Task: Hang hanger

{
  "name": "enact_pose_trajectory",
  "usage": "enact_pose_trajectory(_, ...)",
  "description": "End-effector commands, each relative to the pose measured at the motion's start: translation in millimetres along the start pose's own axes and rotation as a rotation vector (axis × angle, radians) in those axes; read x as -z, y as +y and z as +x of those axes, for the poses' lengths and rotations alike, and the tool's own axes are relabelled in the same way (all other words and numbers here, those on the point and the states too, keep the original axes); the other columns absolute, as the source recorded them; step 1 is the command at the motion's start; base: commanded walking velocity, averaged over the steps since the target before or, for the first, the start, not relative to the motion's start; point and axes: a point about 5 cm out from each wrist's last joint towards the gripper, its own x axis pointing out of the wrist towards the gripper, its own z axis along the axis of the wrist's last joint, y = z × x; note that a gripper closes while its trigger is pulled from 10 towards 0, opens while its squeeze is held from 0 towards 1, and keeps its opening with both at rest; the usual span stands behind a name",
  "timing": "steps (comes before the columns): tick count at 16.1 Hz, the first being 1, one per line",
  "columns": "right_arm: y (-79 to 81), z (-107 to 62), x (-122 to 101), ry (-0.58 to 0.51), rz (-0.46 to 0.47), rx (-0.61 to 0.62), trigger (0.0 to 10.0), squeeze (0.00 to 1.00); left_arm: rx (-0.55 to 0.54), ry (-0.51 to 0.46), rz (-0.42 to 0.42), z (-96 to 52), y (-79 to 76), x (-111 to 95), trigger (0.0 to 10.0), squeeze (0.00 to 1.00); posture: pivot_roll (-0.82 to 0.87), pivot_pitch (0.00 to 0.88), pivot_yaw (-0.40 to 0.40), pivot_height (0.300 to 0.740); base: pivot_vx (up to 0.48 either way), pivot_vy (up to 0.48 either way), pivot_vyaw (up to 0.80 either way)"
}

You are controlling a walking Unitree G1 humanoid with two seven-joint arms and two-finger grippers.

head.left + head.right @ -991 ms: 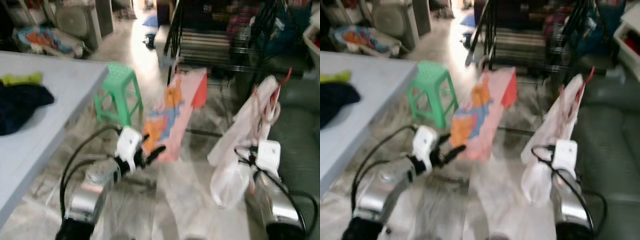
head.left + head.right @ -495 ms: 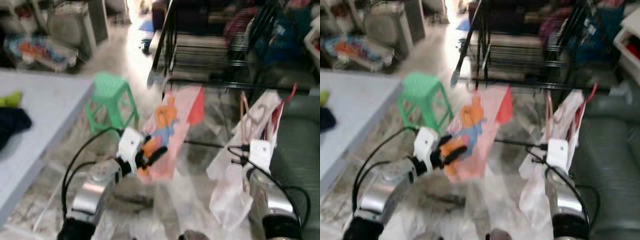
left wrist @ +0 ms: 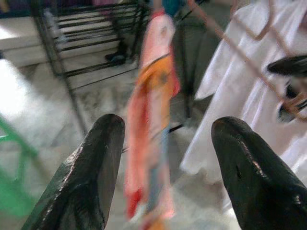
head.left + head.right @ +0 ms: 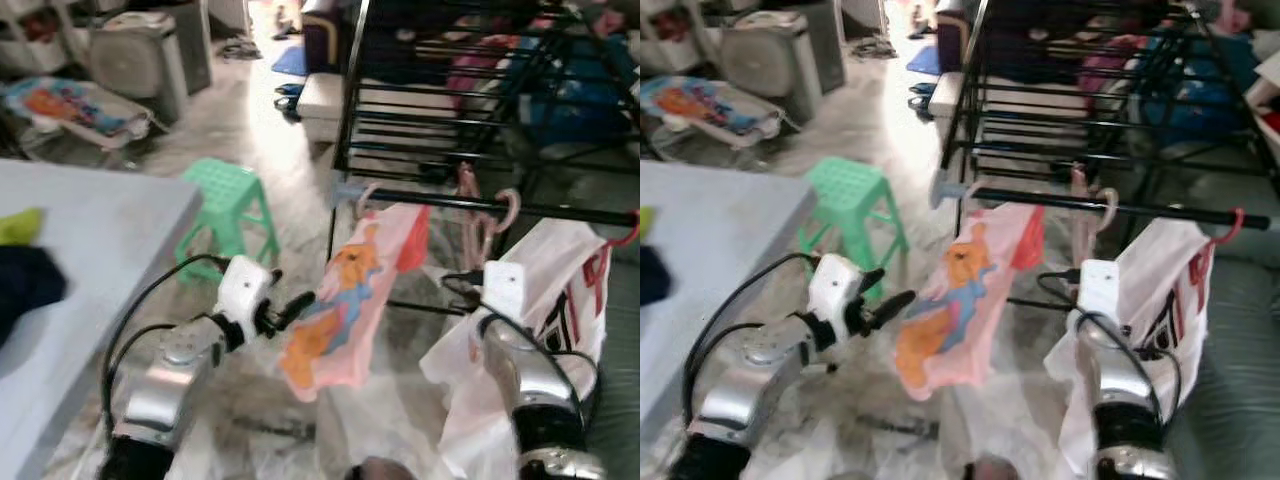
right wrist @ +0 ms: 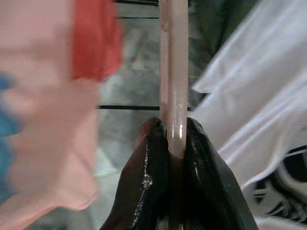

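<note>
Pale pink hanger (image 5: 173,72) pinched in right end effector (image 5: 175,139), hook (image 4: 508,208) over rack rail (image 4: 560,210), left end effector (image 3: 165,139) spread, empty.

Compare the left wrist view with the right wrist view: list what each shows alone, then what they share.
Left wrist view alone: the left gripper, its two black fingers spread wide apart with nothing between them, the black metal drying rack and a green edge at the side.

Right wrist view alone: a close-up of the right gripper clamped on the pale pink plastic hanger.

Both: the right gripper and the pale pink hanger, the pink cartoon-print child's garment hanging ahead, the white printed garment beside it, and the grey marbled floor.
</note>
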Motion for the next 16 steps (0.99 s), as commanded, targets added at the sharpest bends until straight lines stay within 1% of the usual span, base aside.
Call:
enact_pose_trajectory(1,0.9,4.2,-13.8,-0.03,0.023,0.015,10.0,0.0,-0.008,-0.002,0.031,-1.7,3.7,-4.8,10.0,0.0,-0.01,0.028,-0.017,0.74,0.0,0.0,0.0)
enact_pose_trajectory(4,-5.6,10.9,-25.6,-0.039,0.042,0.046,10.0,0.0,-0.014,0.0,0.032,-2.3,3.7,-4.8,10.0,0.0,-0.01,0.023,-0.016,0.74,0.0,0.0,0.0)
enact_pose_trajectory(5,-6.2,13.2,-26.3,-0.031,0.048,0.05,10.0,0.0,-0.015,0.002,0.032,-2.4,3.6,-4.5,10.0,0.0,-0.01,0.023,-0.016,0.74,0.0,0.0,0.0)
enact_pose_trajectory(6,-5.9,14.9,-24.9,-0.007,0.031,0.051,10.0,0.0,-0.014,0.004,0.033,-2.2,3.0,-3.9,10.0,0.0,-0.01,0.023,-0.016,0.74,0.0,0.0,0.0)
enact_pose_trajectory(8,1.6,19.6,-15.5,0.064,0.005,0.001,10.0,0.0,-0.008,0.016,0.031,-2.0,0.6,-1.9,10.0,0.0,-0.01,0.023,-0.016,0.74,0.0,0.0,0.0)
enact_pose_trajectory(11,3.2,21.9,-8.9,0.107,0.026,-0.022,10.0,0.0,0.0,0.027,0.039,-2.0,-1.1,-0.9,10.0,0.0,-0.01,0.03,-0.014,0.74,0.0,0.0,0.0)
enact_pose_trajectory(13,2.9,21.0,0.4,0.138,0.016,-0.033,10.0,0.0,-0.007,0.029,0.039,-2.3,-0.4,-0.6,10.0,0.0,0.0,0.028,-0.016,0.74,0.0,0.0,0.0)
enact_pose_trajectory(14,3.5,19.2,10.9,0.167,0.007,-0.04,10.0,0.0,-0.008,0.031,0.038,-2.6,-0.8,0.2,10.0,0.0,-0.01,0.025,-0.018,0.74,0.0,0.0,0.0)
enact_pose_trajectory(16,3.5,18.1,16.9,0.178,0.004,-0.045,10.0,0.0,-0.005,0.034,0.04,-2.4,-2.2,1.0,10.0,0.0,-0.01,0.025,-0.018,0.74,0.0,0.0,0.0)
